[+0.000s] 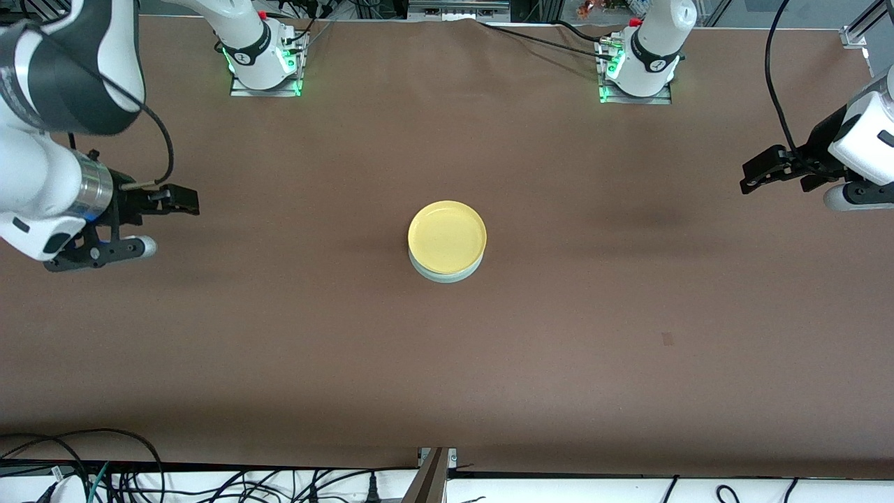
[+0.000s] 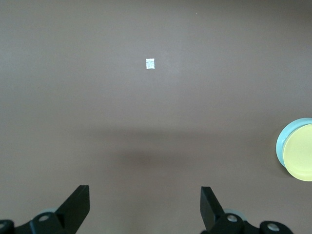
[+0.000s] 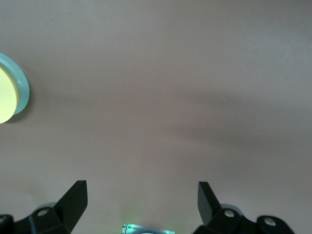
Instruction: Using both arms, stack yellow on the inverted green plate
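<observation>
The brown table [image 1: 447,363] carries one stack at its middle. The left arm [image 1: 862,133] waits at its own end of the table, and its left gripper [image 1: 758,175] hangs over bare surface with fingers spread wide apart, holding nothing. The right arm [image 1: 49,140] is drawn back to the other end; the right gripper [image 1: 178,199] is likewise spread apart and empty over bare table. Both claws are well apart from the stack, which lies between them. The yellow [image 1: 447,236] plate sits rim-up on the green plate [image 1: 447,275], whose pale edge shows just under it. A small pale mark [image 2: 150,64] lies on the table under the left gripper.
</observation>
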Motion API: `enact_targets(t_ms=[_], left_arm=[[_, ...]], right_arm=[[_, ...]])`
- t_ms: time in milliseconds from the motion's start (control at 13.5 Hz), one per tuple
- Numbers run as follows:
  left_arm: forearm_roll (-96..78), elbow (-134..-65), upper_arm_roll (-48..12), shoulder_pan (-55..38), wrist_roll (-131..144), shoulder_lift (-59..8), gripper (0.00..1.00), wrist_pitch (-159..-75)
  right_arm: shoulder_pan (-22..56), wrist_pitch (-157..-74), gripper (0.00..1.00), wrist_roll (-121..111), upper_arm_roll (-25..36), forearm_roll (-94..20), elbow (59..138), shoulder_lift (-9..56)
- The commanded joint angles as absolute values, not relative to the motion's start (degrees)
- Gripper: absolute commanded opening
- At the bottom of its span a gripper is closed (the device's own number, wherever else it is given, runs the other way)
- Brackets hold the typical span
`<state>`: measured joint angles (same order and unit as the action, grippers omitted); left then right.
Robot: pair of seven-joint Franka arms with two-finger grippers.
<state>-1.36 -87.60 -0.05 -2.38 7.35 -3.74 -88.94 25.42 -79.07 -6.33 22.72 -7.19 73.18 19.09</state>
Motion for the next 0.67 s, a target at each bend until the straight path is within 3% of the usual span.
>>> enact_targets(t_ms=[0,222,593], left_arm=[[-1.76,-86.4,0.26,-2.37,5.98,-4.31,1.0,-88.15],[-1.76,-86.4,0.26,-2.29,5.98,-4.39,1.0,-88.24],[-1.76,-86.4,0.26,-2.29,5.98,-4.31,1.0,-88.15]], right_arm=[[12.52,-79.63,1.0,-4.39,10.05,-5.36,81.62,9.69],[4.07,-79.19,1.0,-4.31,5.2,-4.92,83.49,3.63],[-0.17,-77.87,1.0,-5.97,0.2,0.05,87.79,-0.97]])
